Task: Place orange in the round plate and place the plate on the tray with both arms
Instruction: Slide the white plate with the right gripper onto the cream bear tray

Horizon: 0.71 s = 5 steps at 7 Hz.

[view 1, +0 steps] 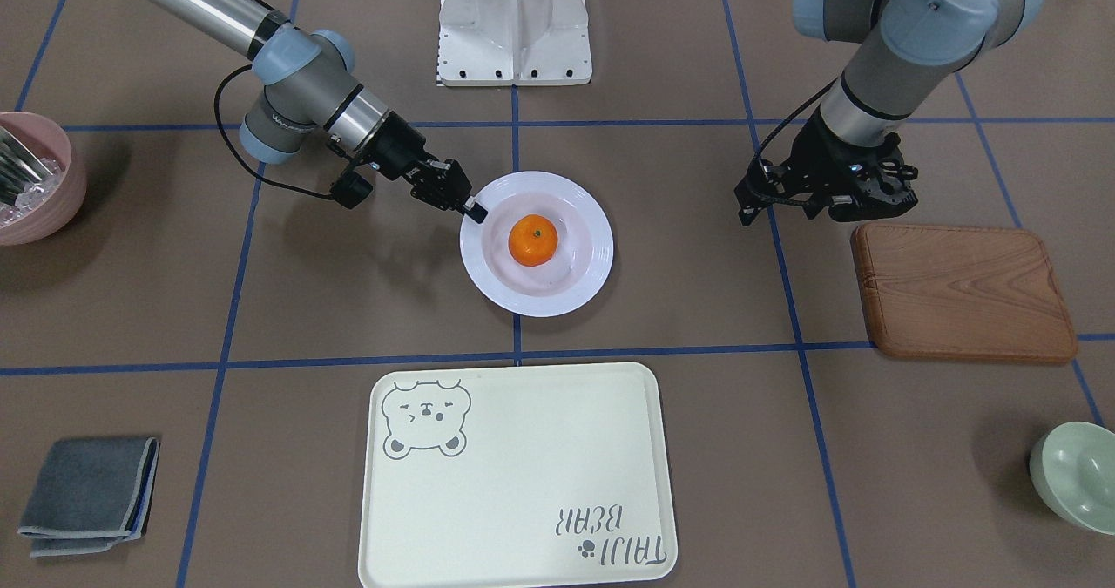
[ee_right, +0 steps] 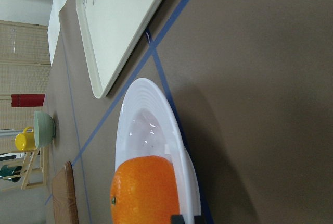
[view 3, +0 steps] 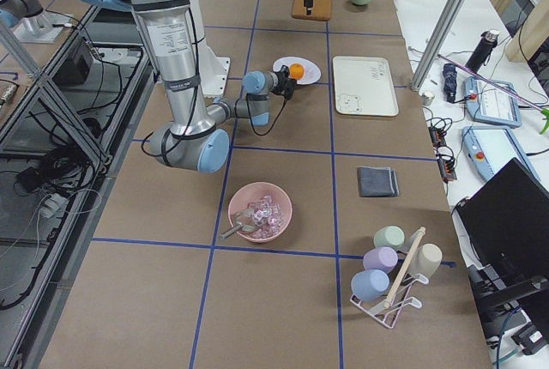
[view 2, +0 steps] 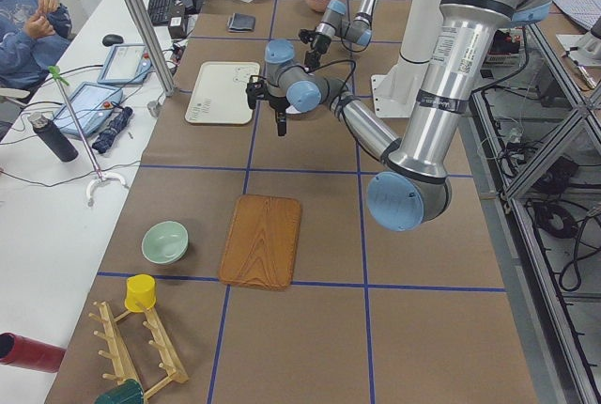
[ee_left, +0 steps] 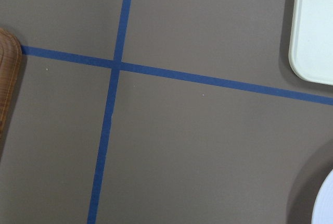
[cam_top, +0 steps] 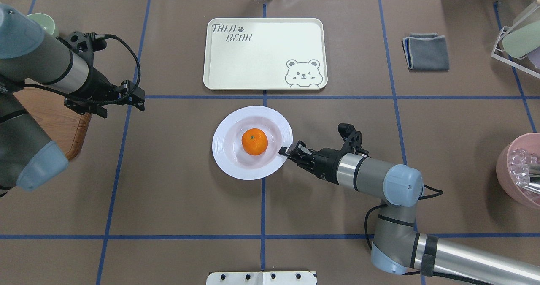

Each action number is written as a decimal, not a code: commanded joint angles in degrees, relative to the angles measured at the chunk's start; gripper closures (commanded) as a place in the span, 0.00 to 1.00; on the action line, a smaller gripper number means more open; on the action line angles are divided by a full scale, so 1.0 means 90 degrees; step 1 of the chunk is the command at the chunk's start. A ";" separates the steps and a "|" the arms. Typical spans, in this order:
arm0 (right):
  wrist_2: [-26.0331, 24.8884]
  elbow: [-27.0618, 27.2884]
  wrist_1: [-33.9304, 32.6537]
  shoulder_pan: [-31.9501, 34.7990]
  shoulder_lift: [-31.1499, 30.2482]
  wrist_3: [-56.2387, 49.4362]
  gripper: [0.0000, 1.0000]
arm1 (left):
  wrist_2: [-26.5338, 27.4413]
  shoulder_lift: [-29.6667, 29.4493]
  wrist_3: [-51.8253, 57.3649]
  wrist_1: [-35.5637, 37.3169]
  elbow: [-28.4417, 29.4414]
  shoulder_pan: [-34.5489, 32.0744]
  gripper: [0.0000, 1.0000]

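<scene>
The orange (view 1: 532,239) (cam_top: 254,141) (ee_right: 143,190) lies in the middle of the round plate (view 1: 584,287) (cam_top: 223,158) (ee_right: 151,114), which rests flat on the table. My right gripper (view 1: 475,212) (cam_top: 283,150) is shut on the plate's rim at the robot-side right edge, with one black fingertip (ee_right: 182,218) over the rim. Beyond the plate, apart from it, lies the tray (view 1: 523,483) (cam_top: 261,65) (ee_right: 119,21) with nothing on it. My left gripper (view 1: 902,189) (cam_top: 136,95) hovers open with nothing in it, off to the plate's left near the wooden board.
A brown wooden board (view 1: 962,292) (cam_top: 63,124) lies under the left arm. A pink bowl (view 1: 35,179) (cam_top: 519,171) stands at the far right, a pale green bowl (view 1: 1076,475) on the left, a folded grey cloth (view 1: 87,494) (cam_top: 426,50) right of the tray.
</scene>
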 commanded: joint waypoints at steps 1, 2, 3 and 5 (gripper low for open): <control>-0.0248 0.0238 0.0010 0.0051 0.0056 0.0023 1.00 | 0.0007 0.0000 0.0000 0.0000 0.0000 -0.0001 0.02; -0.0530 0.0259 0.0011 0.0051 0.0046 0.0246 1.00 | 0.0007 0.0000 0.0000 0.0000 0.0010 -0.0001 0.02; -0.1094 0.0230 0.0262 0.0013 0.0066 0.0557 1.00 | 0.0007 0.0000 0.0000 0.0000 0.0001 -0.0001 0.02; -0.1877 -0.0023 0.0704 0.0003 0.0104 0.1008 1.00 | 0.0007 -0.0010 0.0000 0.0000 0.0000 -0.0001 0.02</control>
